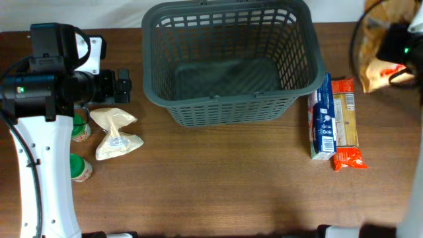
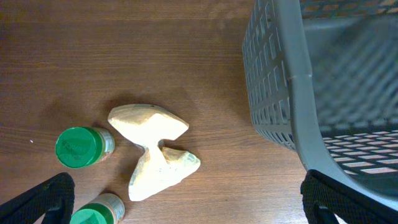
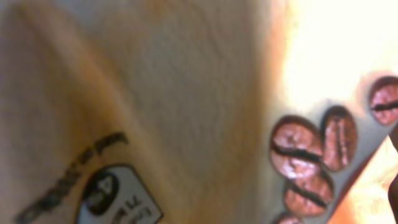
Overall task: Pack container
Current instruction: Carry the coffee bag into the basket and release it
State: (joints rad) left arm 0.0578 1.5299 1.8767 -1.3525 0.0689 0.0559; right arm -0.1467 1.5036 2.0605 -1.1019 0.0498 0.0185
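Observation:
The container, a dark grey slotted basket (image 1: 225, 100), stands empty at the table's far middle; its wall fills the right of the left wrist view (image 2: 292, 81). My left gripper (image 1: 123, 86) (image 2: 186, 193) is open and empty, above the table left of the basket, over a pale crumpled bag (image 1: 115, 132) (image 2: 155, 149). My right arm (image 1: 400, 43) is at the far right, holding up a tan coffee bag (image 1: 380, 49). That bag (image 3: 186, 93), printed with coffee beans, fills the right wrist view and hides the fingers.
Two green-lidded jars (image 1: 80, 131) (image 1: 81, 168) stand left of the pale bag; both show in the left wrist view (image 2: 79, 147) (image 2: 93, 214). A blue box (image 1: 322, 119) and an orange packet (image 1: 347, 122) lie side by side right of the basket.

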